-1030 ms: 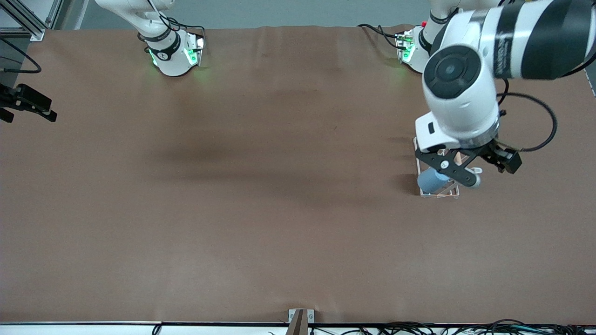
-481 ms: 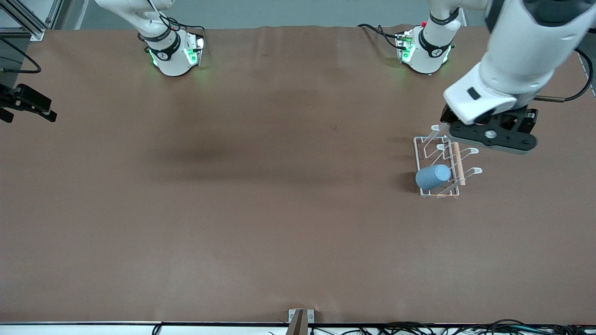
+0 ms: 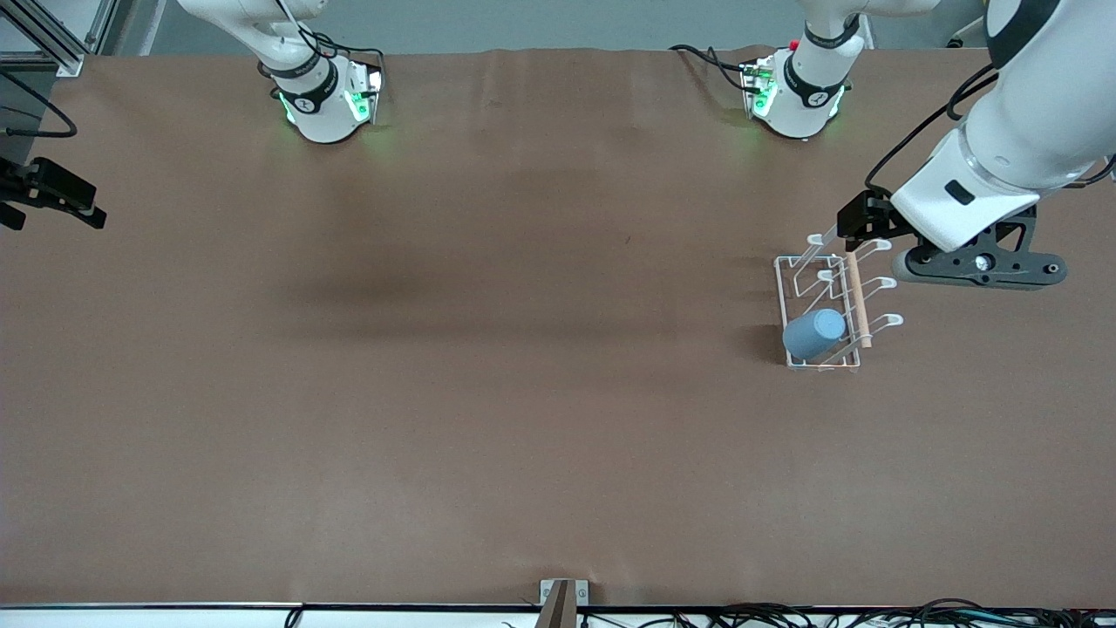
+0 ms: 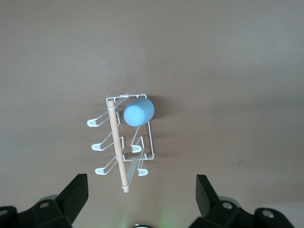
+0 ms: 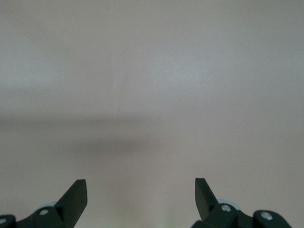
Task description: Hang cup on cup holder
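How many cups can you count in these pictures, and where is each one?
1. The cup hangs upside down on a prong at the end of the cup holder nearest the front camera. No others visible.

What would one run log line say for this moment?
cup: hung on cup holder prong | left tool: open, empty, raised above the holder | right tool: open, empty, waiting
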### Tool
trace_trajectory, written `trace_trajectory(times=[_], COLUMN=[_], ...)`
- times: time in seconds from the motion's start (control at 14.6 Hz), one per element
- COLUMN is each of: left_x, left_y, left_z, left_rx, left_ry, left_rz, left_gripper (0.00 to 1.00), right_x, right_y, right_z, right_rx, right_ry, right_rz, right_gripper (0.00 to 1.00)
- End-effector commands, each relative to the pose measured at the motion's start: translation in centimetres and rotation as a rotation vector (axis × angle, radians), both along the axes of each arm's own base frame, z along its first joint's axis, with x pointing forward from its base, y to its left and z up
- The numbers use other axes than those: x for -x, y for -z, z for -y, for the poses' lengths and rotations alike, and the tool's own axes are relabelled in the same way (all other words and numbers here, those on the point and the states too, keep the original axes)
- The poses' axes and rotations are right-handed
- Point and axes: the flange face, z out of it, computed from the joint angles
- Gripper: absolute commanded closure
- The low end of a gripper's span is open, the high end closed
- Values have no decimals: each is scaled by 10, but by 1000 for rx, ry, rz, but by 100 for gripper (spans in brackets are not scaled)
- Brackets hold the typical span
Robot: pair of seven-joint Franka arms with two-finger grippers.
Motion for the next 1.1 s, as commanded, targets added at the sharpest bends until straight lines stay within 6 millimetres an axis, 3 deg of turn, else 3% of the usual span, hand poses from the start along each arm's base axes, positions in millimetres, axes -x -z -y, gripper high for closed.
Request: trace_trajectory(times=[0.0,0.34,0.55,1.03], left_x=[19,27,46,86], left_y=[-5,-10,-11,8], left_z=[-27,-73,-81,-94], left_rx=[56,59,45,24], left_ry=[-41,-119,-132,-147], left_rz=[-1,6,29,93], left_gripper=[0,0,0,0], right_x=[4,4,4,4], right_y=[-3,-2,-2,-2], right_z=[1,1,1,1], right_rx=[0,1,0,1], right_ry=[16,16,16,15], right_rz=[11,11,9,11], right_gripper=[0,0,0,0])
